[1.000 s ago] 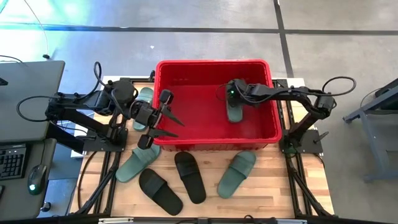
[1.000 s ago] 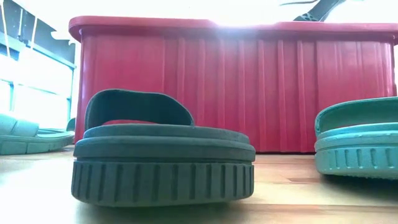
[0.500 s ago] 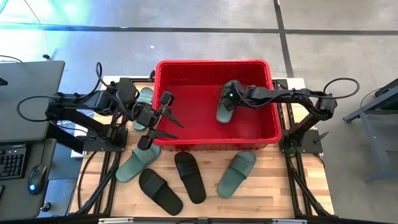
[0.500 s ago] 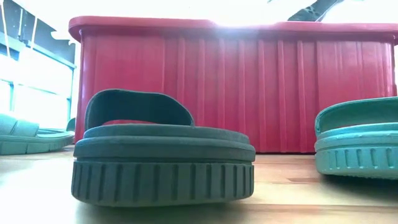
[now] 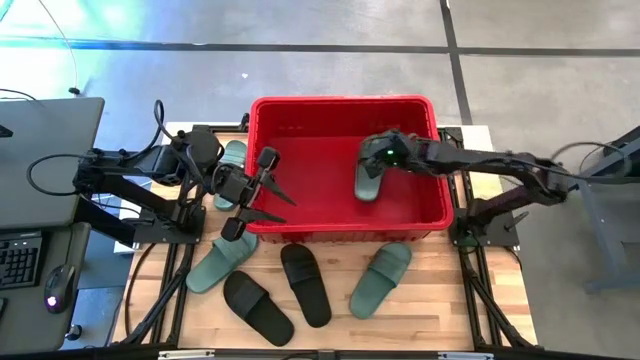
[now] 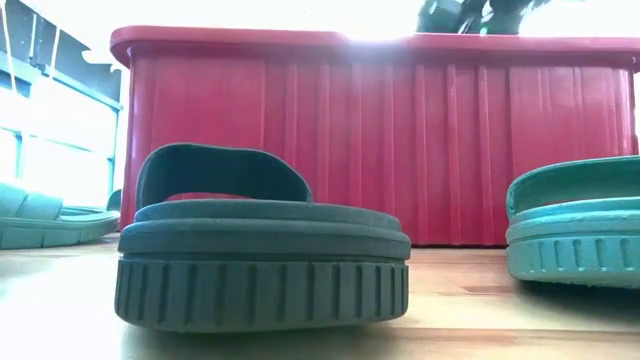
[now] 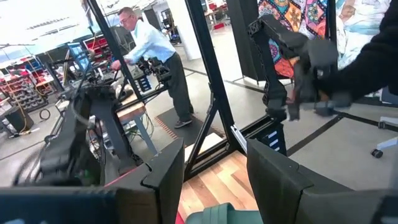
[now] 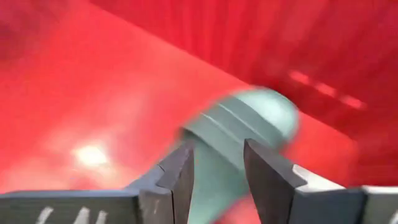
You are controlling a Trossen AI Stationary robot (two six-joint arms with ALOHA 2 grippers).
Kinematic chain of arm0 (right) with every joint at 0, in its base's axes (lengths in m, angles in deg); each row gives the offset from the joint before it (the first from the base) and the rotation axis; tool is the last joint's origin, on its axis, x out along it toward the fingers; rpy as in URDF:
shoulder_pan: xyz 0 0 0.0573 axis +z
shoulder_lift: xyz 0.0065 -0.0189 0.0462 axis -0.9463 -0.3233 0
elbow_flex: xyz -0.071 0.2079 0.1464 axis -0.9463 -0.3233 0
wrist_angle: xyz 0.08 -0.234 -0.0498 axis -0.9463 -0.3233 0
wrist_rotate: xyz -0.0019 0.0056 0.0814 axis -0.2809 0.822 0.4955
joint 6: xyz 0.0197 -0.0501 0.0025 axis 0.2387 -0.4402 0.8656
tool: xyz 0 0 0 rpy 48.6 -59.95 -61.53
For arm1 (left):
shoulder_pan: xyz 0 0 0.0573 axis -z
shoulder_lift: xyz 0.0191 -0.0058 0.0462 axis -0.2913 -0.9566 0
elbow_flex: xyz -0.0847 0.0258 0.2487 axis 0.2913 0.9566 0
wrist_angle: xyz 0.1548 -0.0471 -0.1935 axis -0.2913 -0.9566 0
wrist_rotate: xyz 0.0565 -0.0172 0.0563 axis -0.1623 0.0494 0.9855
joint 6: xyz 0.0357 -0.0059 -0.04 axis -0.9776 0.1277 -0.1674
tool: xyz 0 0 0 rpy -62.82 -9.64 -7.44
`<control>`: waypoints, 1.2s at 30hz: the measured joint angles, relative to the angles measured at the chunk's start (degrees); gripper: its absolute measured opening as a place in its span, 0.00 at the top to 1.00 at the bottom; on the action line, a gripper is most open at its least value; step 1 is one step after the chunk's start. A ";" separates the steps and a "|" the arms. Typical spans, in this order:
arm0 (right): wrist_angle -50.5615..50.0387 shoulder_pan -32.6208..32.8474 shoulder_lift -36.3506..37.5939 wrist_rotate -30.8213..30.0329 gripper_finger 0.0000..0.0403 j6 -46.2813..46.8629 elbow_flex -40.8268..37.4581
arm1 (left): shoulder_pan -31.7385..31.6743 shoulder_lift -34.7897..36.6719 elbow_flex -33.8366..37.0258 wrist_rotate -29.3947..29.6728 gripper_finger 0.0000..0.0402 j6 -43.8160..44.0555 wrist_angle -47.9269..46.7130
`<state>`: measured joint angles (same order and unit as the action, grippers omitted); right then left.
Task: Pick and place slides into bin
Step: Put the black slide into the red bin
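The red bin (image 5: 300, 120) stands at the table's far middle and fills the low view (image 6: 380, 140). My right gripper (image 5: 374, 168) is inside it, part open above a sage green slide (image 5: 367, 185). My left gripper (image 5: 268, 203) waits open and empty over the bin's left rim. One green slide (image 5: 232, 160) lies on the table left of the bin. In front of the bin two green slides (image 5: 222, 262), (image 5: 380, 278) and two black slides (image 5: 258, 307), (image 5: 305, 283) lie flat on their soles. My right gripper has let go of the green slide and is rising above it, slanting from the table's right. The slide lies flat on the bin floor.
The low view shows a dark slide (image 6: 260, 250) close in front, and green slides at the right (image 6: 575, 225) and left (image 6: 40, 220). A desk with a keyboard (image 5: 20, 255) stands beside the table's left. A person (image 7: 155, 56) stands in the room beyond.
My right gripper has carried the green slide about inside the bin, first toward the table's left edge, then back a little. The slide has turned askew, and the right arm has stretched out.
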<state>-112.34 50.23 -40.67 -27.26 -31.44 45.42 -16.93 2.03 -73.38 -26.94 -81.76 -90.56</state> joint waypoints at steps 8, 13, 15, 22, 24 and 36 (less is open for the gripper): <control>15.56 6.29 17.60 25.69 0.68 0.23 0.00 | 0.00 0.00 0.00 0.00 0.61 -0.20 0.00; 24.82 15.07 23.44 36.17 0.68 -1.94 0.04 | 0.00 0.00 0.00 0.01 0.61 -0.20 0.00; 27.17 19.28 24.07 35.44 0.68 -4.45 0.04 | 0.01 0.00 0.00 0.00 0.61 -0.20 0.00; 32.70 29.96 24.10 18.15 0.68 -9.49 0.04 | 0.02 0.00 0.00 0.02 0.61 -0.20 0.00; 33.41 31.69 24.08 17.22 0.68 -9.01 0.04 | 0.01 0.00 0.00 0.02 0.61 -0.20 0.00; 31.37 43.40 16.40 24.04 0.68 -0.96 0.04 | 1.88 0.00 -0.02 -9.48 0.61 0.69 -12.89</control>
<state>-80.98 93.63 -24.27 -3.21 -32.40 45.46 -15.04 2.03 -73.40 -36.42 -81.06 -103.46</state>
